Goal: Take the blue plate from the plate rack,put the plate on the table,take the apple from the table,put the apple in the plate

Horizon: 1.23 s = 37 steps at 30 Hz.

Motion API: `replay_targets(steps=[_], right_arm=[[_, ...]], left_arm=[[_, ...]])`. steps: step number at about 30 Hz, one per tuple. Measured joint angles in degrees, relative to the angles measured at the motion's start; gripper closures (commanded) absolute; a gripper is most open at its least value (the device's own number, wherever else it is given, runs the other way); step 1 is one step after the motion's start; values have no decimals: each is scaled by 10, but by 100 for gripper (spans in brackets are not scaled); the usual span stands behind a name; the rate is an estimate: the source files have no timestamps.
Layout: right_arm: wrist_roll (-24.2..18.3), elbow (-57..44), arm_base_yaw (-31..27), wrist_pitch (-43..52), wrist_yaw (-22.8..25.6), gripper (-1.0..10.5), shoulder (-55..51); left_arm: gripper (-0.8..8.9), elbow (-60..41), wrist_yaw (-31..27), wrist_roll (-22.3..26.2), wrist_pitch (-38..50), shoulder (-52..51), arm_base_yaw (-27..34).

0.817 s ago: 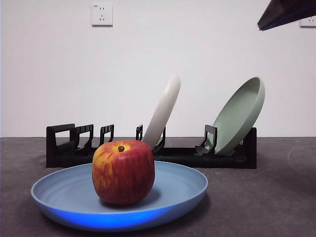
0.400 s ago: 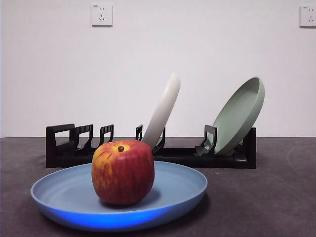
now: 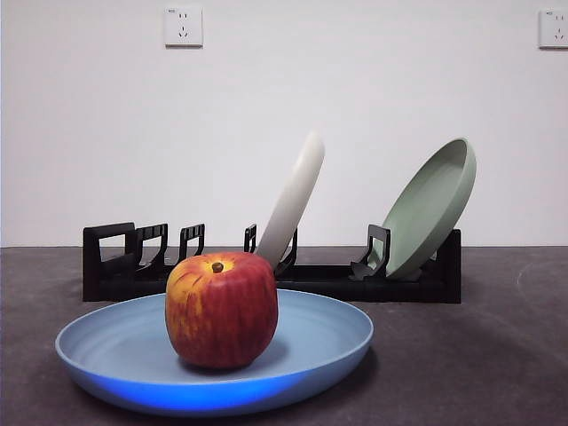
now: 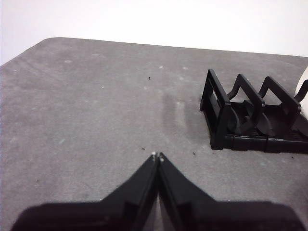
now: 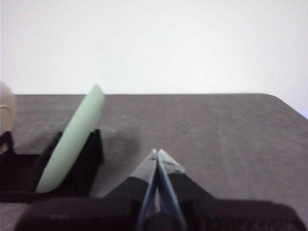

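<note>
The red apple point(image 3: 221, 310) stands upright in the blue plate point(image 3: 328, 342), which lies flat on the dark grey table point(image 3: 479, 355) in front of the black plate rack point(image 3: 124, 262). No gripper shows in the front view. My left gripper point(image 4: 157, 156) is shut and empty above bare table, with one end of the rack point(image 4: 250, 115) beside it. My right gripper point(image 5: 157, 153) is shut and empty above the table, near the rack's other end point(image 5: 86, 159).
A cream-white plate point(image 3: 295, 197) leans in the middle of the rack. A pale green plate point(image 3: 430, 209) leans at its right end and shows in the right wrist view point(image 5: 72, 139). Two wall sockets point(image 3: 183, 27) sit on the white wall behind.
The dark arm tip at the top right corner of the front view has gone out of view. The apple, the blue plate and the rack have not moved.
</note>
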Motion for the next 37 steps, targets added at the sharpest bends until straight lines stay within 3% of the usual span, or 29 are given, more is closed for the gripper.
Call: replay_targets(steps=[4,10,37], right_arm=[[5,-61,0,55,-13,946,-16],[27,-105,0,52,-13,946,-17],[62,-120,0,21,-10,946,-12]], left_arm=[[815,0,0,0,0,0,0],[815,0,0,0,0,0,0],[815,0,0,0,0,0,0]])
